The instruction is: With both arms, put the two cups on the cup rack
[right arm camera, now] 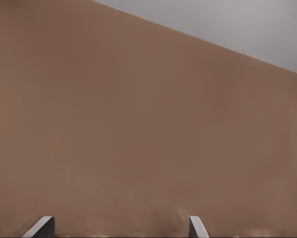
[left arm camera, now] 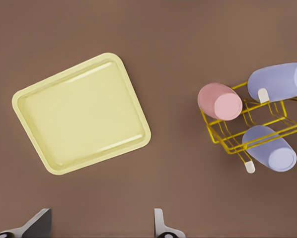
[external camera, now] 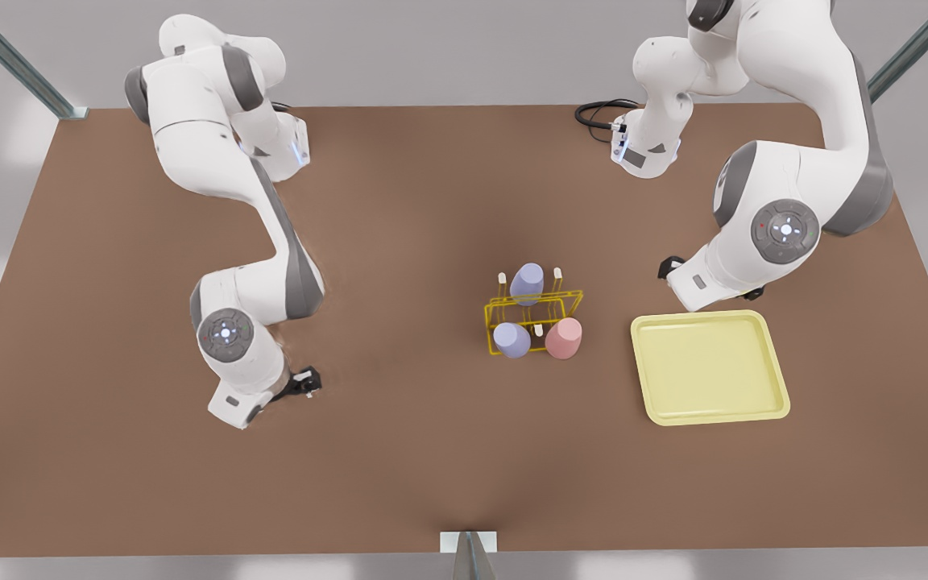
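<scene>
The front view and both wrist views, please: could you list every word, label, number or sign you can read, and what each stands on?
None: no readable text in these pictures.
Round lit end caps on the white arms carry small lit marks, not letters.
Small grey patches on the arm housings: too small to read.
Yellow wire rack, cups and pale-yellow tray: unmarked.

Pale-yellow tray [external camera: 710, 367] with rounded corners on brown table [external camera: 399, 201], black cable [external camera: 597, 112] at far edge

Bare brown table [right arm camera: 138, 124], grey backdrop [right arm camera: 238, 25], right tool [right arm camera: 121, 229] fingertips spread apart
</scene>
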You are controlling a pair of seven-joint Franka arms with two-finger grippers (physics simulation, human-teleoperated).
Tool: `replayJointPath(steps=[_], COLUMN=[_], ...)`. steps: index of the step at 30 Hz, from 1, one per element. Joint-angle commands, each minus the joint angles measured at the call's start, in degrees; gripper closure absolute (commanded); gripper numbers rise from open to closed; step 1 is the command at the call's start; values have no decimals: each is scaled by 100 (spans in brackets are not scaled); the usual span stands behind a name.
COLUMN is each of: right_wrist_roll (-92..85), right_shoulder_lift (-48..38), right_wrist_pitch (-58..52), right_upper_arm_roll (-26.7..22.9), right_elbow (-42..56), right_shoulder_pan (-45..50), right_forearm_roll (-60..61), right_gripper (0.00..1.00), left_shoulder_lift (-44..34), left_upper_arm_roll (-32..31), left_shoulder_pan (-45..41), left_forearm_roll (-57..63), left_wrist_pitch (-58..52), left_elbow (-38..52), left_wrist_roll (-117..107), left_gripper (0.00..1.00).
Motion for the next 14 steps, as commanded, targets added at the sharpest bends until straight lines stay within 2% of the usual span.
replayJointPath(steps=[1,4,7,9,14], right_wrist_roll=[-229,-757,-889,-880,-854], right_shoulder_lift=[-296,-1448,-2678,-3012,-3303], right_wrist_pitch=[-1975,-2837,-3030,-3004,-2890], right_upper_arm_roll=[-290,-272,-211,53,88], right_elbow=[77,16,-792,-1144,-1505], right_shoulder_pan=[-324,-527,-641,-957,-1002], right_forearm_roll=[-158,-26,159,185,168], right_gripper=[0,0,0,0,0], left_shoulder_lift=[-6,12,12,12,56], left_upper_arm_roll=[6,6,6,6,6], left_shoulder_pan=[12,-5,3,12,-14], left_forearm_roll=[-44,-35,-26,-44,-52], left_wrist_pitch=[-79,-202,-202,-210,-351], left_elbow=[7,113,113,104,113], left_wrist_roll=[124,124,132,124,115], left_gripper=[0,0,0,0,0])
